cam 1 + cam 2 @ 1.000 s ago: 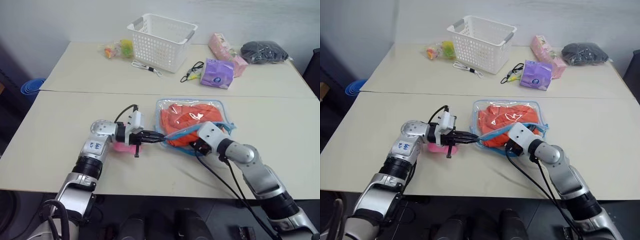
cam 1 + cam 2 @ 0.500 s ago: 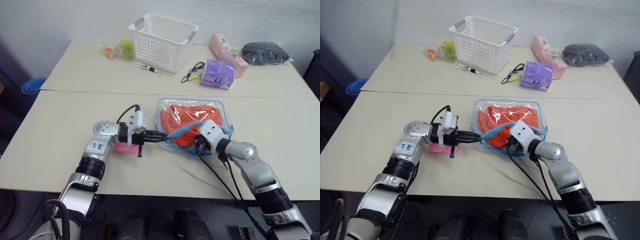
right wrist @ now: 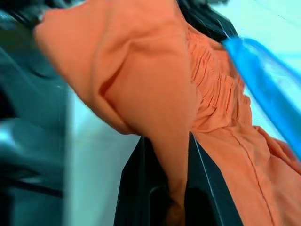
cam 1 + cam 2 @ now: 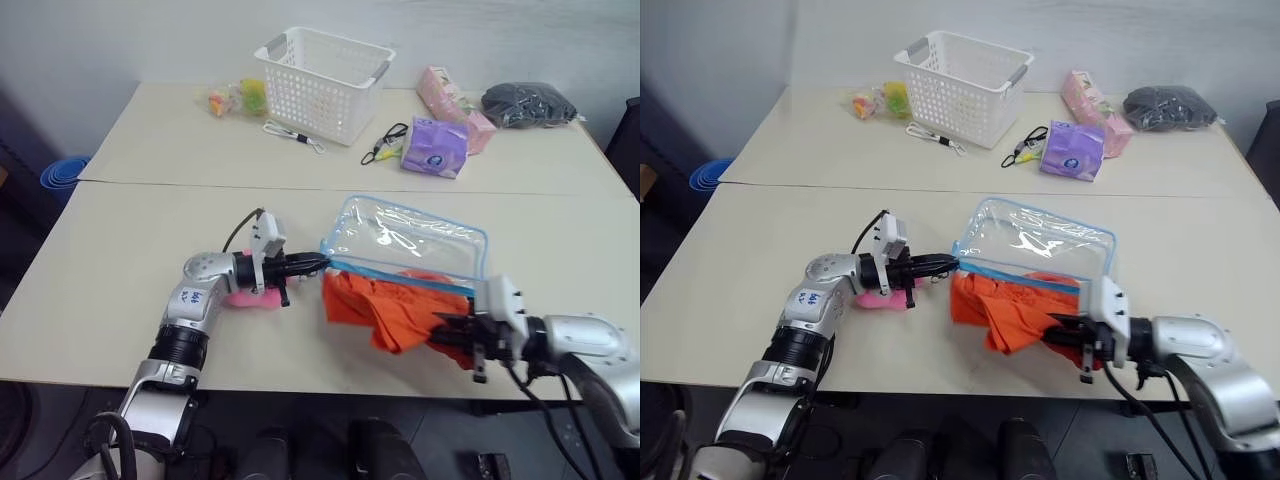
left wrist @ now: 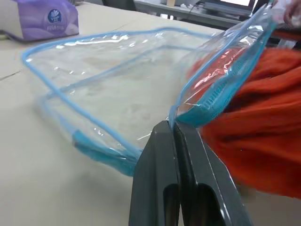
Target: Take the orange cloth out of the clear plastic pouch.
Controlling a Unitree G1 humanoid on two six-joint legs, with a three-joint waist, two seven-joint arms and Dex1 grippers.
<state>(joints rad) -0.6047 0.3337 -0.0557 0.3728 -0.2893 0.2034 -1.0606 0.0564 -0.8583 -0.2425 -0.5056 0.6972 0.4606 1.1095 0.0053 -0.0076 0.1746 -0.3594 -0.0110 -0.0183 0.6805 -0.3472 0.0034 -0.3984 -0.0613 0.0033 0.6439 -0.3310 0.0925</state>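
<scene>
Orange cloth [image 4: 385, 308] in level right claw [image 4: 450, 331]

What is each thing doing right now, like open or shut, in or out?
clear plastic pouch: open, nearly empty, corner pinched.
orange cloth: mostly pulled out, hanging crumpled.
left gripper: shut on the pouch.
right gripper: shut on the cloth.
white basket: upright, looks empty.
</scene>
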